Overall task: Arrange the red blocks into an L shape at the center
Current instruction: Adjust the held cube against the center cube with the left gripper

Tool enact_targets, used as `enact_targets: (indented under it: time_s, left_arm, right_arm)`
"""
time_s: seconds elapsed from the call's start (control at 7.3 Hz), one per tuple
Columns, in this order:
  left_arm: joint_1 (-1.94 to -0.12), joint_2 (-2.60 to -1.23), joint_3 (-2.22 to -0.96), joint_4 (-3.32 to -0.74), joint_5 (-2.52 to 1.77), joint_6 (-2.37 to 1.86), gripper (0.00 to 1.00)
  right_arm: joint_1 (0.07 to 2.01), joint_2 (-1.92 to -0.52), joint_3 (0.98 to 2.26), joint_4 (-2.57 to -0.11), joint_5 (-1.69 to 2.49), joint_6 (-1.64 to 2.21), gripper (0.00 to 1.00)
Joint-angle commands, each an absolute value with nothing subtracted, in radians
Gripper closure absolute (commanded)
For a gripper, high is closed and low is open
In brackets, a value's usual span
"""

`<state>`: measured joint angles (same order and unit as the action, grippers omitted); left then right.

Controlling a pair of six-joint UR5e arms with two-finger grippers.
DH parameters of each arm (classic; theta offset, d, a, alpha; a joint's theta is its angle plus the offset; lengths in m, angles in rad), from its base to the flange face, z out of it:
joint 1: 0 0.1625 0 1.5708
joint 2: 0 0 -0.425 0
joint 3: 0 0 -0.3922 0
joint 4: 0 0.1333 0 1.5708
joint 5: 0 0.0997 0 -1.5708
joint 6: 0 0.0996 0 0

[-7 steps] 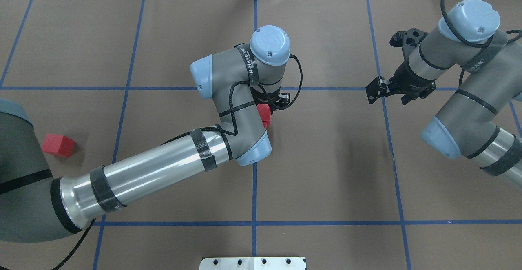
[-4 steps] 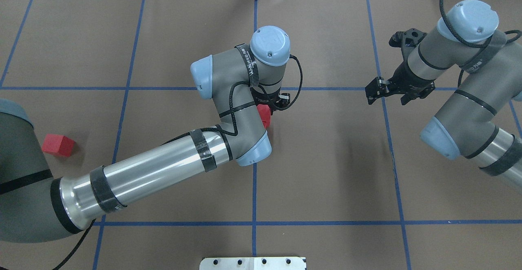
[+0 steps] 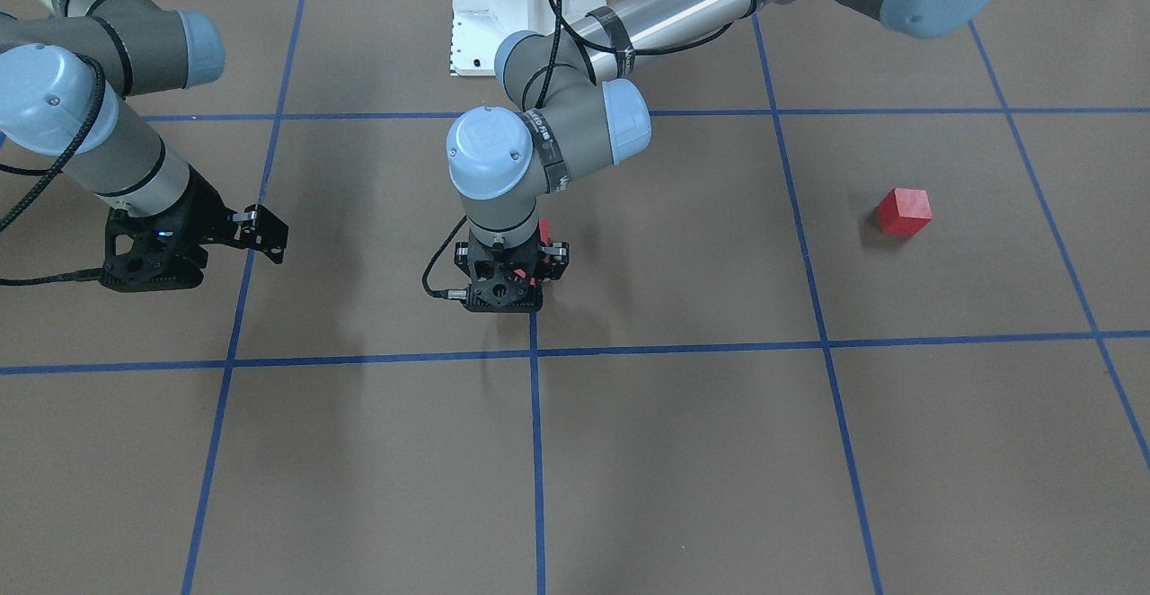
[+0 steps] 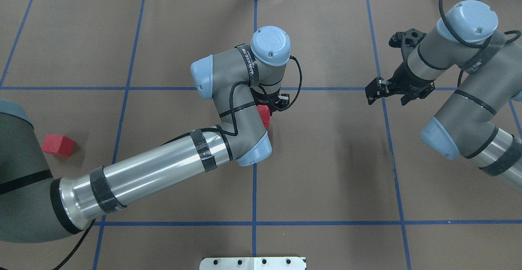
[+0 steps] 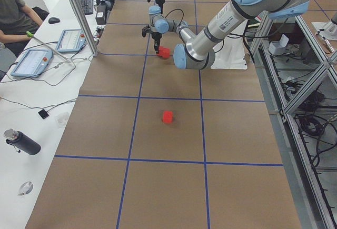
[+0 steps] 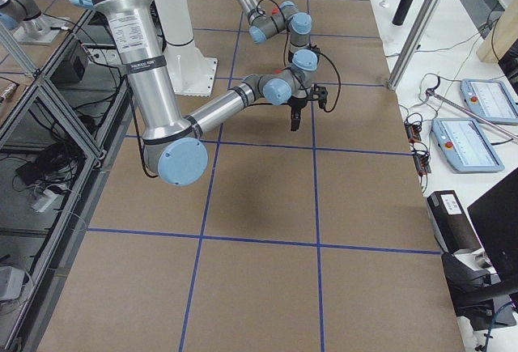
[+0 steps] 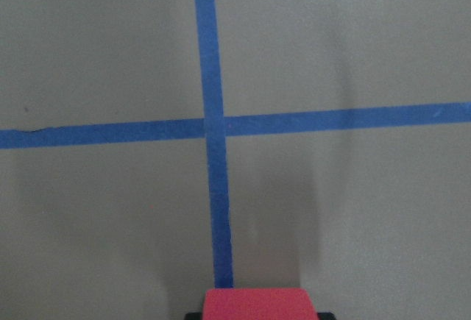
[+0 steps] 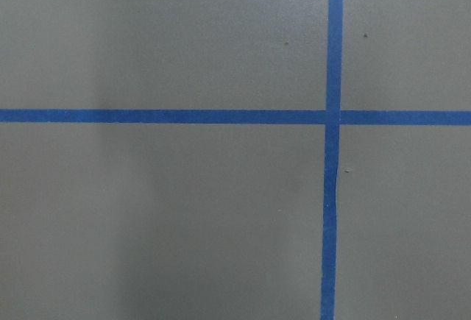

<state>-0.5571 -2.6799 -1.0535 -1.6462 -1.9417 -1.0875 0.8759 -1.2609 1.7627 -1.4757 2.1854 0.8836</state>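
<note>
Hanging low over the centre (image 4: 271, 160), the left gripper (image 3: 503, 289) pinched a red block (image 7: 254, 304) between its jaws, the block over the middle blue tape line (image 7: 213, 210) just at 6 o'clock of a tape crossing (image 7: 213, 125) in the wrist view. Another red block (image 4: 58, 145) lay alone on the brown mat (image 4: 81, 37), well apart toward 9 o'clock of the left gripper in the overhead view. The right gripper (image 4: 389, 95) hovered toward 3 o'clock, also well apart, its jaws spread wide above another crossing (image 8: 335, 116) of the blue tape.
</note>
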Motion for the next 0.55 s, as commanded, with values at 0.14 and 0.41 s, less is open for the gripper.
enact_targets:
  time_s: [0.14, 0.41]
  left_arm:
    - [-0.56, -2.671, -1.055, -1.643, -1.94, -1.086, 1.0]
    - [-0.563, -2.671, -1.057, -1.643, -1.94, -1.086, 1.0]
  right_arm:
    - [0.874, -1.259, 1.763, -1.476, 2.178, 0.884, 0.0]
    - [0.873, -1.259, 1.763, -1.476, 2.178, 0.884, 0.0]
